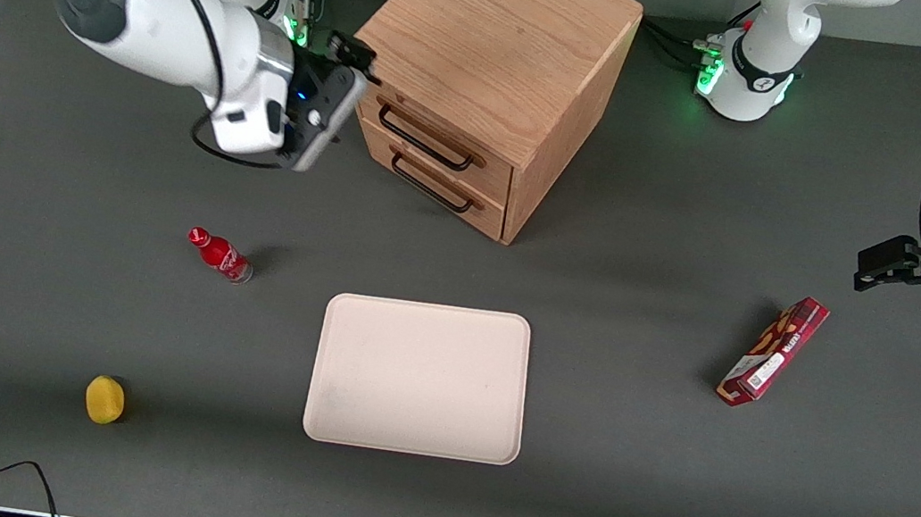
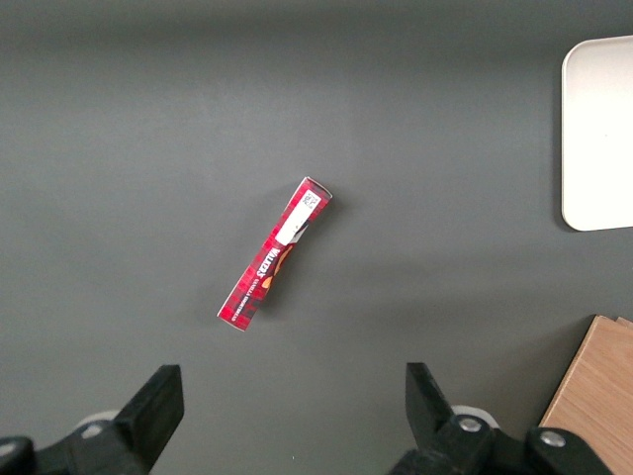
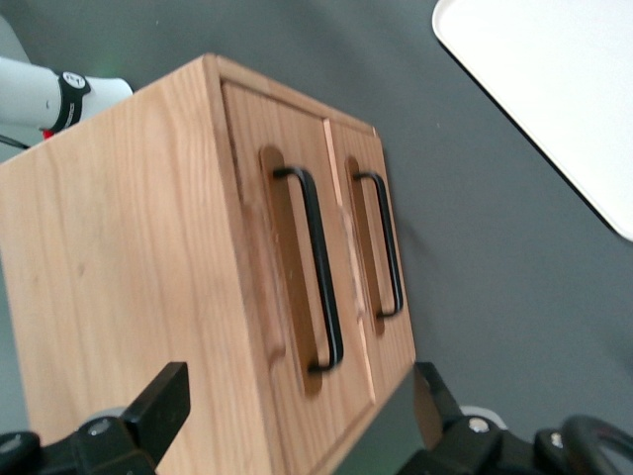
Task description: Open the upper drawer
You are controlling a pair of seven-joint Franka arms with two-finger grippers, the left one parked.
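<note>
The oak cabinet (image 1: 500,39) stands at the back of the table. Its upper drawer (image 1: 442,132) is shut, and its black bar handle (image 1: 425,138) lies flat across the front. The lower drawer (image 1: 443,193) below it is shut too. My gripper (image 1: 355,59) is open and empty. It hovers higher than the cabinet's top, close to the cabinet's front corner at the working arm's end. In the right wrist view the upper drawer's handle (image 3: 318,267) lies just ahead of the gripper (image 3: 300,396), between the spread fingers (image 3: 168,401), not touched.
A cream tray (image 1: 418,377) lies nearer the camera than the cabinet. A small red bottle (image 1: 219,254) and a yellow round thing (image 1: 104,400) lie toward the working arm's end. A red snack box (image 1: 774,351) lies toward the parked arm's end.
</note>
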